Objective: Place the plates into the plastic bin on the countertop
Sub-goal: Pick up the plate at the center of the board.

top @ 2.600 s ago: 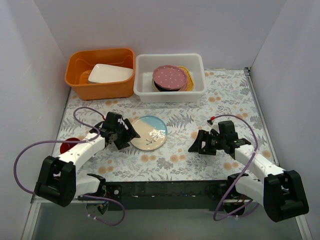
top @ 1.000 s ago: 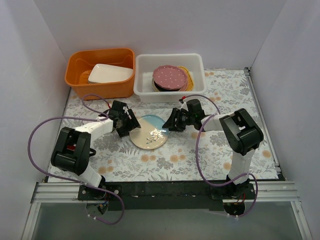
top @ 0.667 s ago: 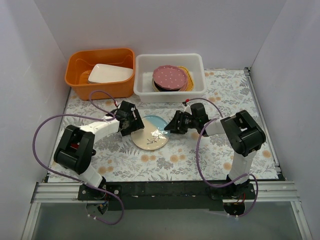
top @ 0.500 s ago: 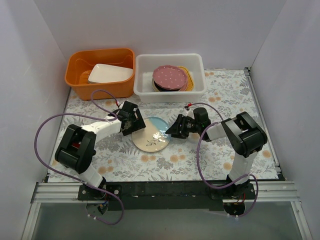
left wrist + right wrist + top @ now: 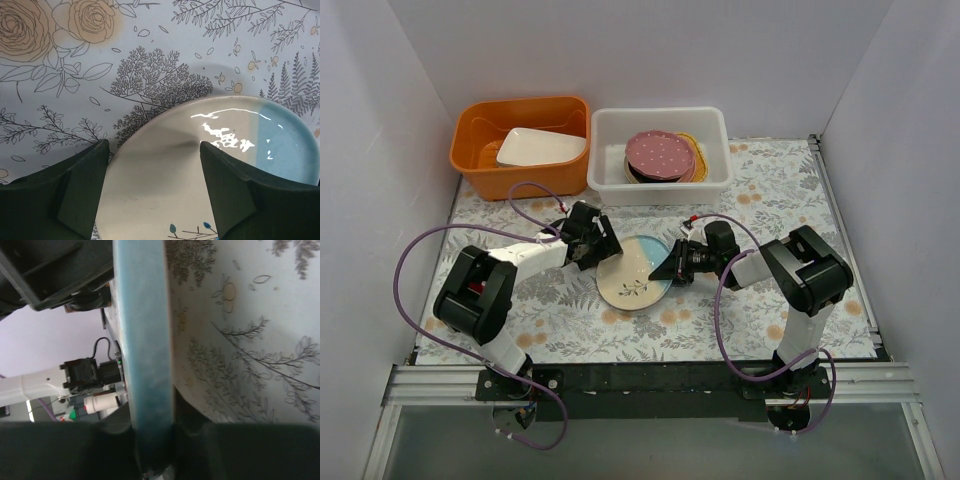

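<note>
The cream-and-light-blue plate lies on the countertop between the two arms. My right gripper is shut on its right rim; in the right wrist view the blue rim runs edge-on between the jaws. My left gripper stands open at the plate's upper-left edge, its fingers either side of the cream part of the plate, not touching it. The plastic bin at the back holds a pink dotted plate on top of other plates.
An orange tub with a white rectangular dish stands left of the bin. White walls close in the left, right and back. Purple cables loop from both arms over the countertop.
The right gripper closed on the plate's rim and the plate shifted toward the near right. The left gripper followed to the right, still open.
</note>
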`<action>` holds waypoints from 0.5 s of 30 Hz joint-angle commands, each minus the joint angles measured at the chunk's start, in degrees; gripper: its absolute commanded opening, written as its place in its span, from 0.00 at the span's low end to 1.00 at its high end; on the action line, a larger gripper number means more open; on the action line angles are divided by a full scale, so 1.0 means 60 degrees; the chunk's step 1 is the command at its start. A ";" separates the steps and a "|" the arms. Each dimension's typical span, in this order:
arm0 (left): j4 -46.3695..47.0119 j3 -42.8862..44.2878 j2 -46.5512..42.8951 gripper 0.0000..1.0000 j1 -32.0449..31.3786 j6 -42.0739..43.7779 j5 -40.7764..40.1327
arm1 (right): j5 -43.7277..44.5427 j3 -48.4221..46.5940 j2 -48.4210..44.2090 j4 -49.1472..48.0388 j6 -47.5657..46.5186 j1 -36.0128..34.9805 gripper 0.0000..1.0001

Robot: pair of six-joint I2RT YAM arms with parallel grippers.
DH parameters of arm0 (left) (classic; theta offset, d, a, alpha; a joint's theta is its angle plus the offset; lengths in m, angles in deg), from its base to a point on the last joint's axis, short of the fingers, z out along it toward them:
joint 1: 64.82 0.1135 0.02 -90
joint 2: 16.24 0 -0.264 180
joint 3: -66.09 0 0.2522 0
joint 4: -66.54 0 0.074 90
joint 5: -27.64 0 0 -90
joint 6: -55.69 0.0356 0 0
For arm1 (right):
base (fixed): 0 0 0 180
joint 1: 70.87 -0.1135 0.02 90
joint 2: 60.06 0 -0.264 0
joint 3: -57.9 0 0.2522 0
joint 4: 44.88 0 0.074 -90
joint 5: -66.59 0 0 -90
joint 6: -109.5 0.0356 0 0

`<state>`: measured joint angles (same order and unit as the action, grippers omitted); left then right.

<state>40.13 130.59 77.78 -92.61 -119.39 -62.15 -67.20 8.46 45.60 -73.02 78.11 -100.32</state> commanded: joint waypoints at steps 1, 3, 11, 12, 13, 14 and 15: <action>-0.0353 -0.0137 0.0107 0.72 -0.0378 -0.0410 0.1094 | -0.0422 -0.0074 -0.0502 -0.0984 0.0091 -0.0204 0.07; -0.0456 -0.0137 0.0078 0.75 -0.0378 -0.0396 0.0991 | -0.0421 -0.0074 -0.0560 -0.0867 0.0061 -0.0204 0.01; -0.1217 0.0126 -0.0624 0.89 -0.0320 -0.0235 0.0245 | -0.0319 -0.0293 -0.1175 0.0289 -0.0567 -0.0204 0.01; -0.1290 0.0156 -0.0698 0.90 -0.0261 -0.0249 0.0215 | -0.0319 -0.0279 -0.1263 0.0421 -0.0583 -0.0218 0.01; -0.1436 0.0200 -0.0786 0.91 -0.0246 -0.0191 0.0185 | -0.0304 -0.0279 -0.1423 0.0626 -0.0627 -0.0204 0.01; -0.1496 0.0258 -0.0874 0.92 -0.0232 -0.0190 0.0156 | -0.0304 -0.0264 -0.1526 0.0758 -0.0715 -0.0204 0.01; -0.1583 0.0274 -0.1063 0.93 -0.0188 -0.0205 0.0170 | -0.0275 -0.0264 -0.1643 0.0876 -0.0773 -0.0218 0.01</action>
<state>35.91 130.81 76.12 -93.79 -120.31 -61.73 -66.91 8.53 40.88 -66.80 75.66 -101.20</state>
